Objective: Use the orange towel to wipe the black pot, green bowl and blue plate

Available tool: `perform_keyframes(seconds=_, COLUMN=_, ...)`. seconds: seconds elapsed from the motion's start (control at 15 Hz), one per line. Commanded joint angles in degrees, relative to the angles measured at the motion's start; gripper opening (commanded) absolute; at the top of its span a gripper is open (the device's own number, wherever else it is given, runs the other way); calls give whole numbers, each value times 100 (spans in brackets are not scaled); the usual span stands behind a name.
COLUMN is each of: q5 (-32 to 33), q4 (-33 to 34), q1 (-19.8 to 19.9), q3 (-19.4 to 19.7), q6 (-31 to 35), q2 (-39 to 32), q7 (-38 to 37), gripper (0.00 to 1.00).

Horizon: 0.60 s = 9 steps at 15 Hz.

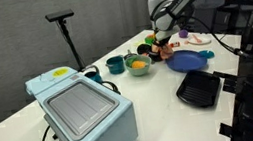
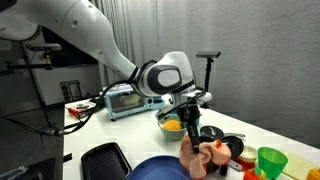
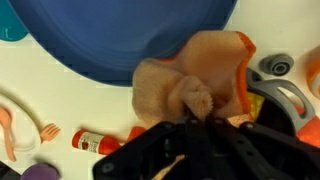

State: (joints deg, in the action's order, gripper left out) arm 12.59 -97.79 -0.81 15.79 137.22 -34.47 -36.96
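Note:
My gripper (image 3: 190, 125) is shut on a bunched fold of the orange towel (image 3: 195, 80), which hangs below the fingers. The towel (image 2: 206, 158) dangles just past the rim of the blue plate (image 3: 120, 35), low over the white table. In both exterior views the gripper (image 1: 163, 41) (image 2: 192, 136) points down between the dishes. The green bowl (image 1: 138, 67) (image 2: 172, 126) with its yellow-orange inside stands apart from the gripper, beside the blue plate (image 1: 188, 59). A dark round thing close behind the towel looks like the black pot (image 2: 233, 147), partly hidden.
A pale blue toaster oven (image 1: 82, 107) fills the near table end. A flat black tray (image 1: 200, 90) lies by the table edge. A teal cup (image 1: 114, 65), a bright green cup (image 2: 270, 160), a small red bottle (image 3: 95, 142) and a pink fork (image 3: 10, 130) lie around.

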Motion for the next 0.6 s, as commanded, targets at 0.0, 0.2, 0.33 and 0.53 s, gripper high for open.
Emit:
perform_keyframes(seconds=0.0, q5=-73, q4=263, q1=-92, q3=-181, q6=38, q2=-101, q7=101, gripper=1)
perform_keyframes(seconds=0.2, q5=38, q4=533, q1=-218, q3=-187, q6=185, q2=-92, q7=37, gripper=1)
perform_keyframes(seconds=0.33, q5=102, q4=711, q1=-269, q3=-108, q6=186, q2=-157, q7=-12, gripper=1)
perform_keyframes(seconds=0.53, q5=207, q4=781, q1=-261, q3=80, q6=128, q2=-253, q7=-149, gripper=1)
